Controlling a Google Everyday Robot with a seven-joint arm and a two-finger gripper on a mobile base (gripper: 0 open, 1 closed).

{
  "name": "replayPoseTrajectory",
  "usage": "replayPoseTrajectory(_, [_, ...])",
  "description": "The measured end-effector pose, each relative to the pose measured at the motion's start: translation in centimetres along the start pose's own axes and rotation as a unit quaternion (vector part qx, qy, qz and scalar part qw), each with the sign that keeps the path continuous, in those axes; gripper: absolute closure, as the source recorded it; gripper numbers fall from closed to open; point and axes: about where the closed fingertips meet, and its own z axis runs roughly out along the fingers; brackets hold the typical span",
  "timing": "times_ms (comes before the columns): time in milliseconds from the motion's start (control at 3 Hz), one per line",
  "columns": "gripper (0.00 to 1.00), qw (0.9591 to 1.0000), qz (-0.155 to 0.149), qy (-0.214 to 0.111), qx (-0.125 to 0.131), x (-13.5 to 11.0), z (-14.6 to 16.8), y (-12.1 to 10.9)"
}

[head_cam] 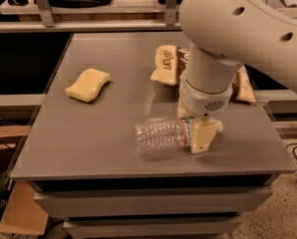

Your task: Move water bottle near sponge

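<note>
The water bottle (161, 135) lies on its side on the grey table (88, 138), near the front edge, with its cap end pointing right under the arm. My gripper (192, 129) hangs from the big white arm and reaches down over the bottle's label end. One cream finger (201, 137) is in front of the bottle and the other shows just behind it. The jaws are open around the bottle. The pale yellow sponge (88, 84) lies flat at the table's left, well apart from the bottle.
A brown and cream snack bag (167, 66) lies at the back right of the table, partly hidden by the arm. Shelving runs behind the table. A cardboard box (16, 210) sits on the floor at the lower left.
</note>
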Motion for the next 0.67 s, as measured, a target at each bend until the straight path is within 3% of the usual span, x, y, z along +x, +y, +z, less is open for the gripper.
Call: replayPoseTrajectory(667, [0.89, 0.9995, -0.021, -0.022, 0.009, -1.5, -2.3, -1.1])
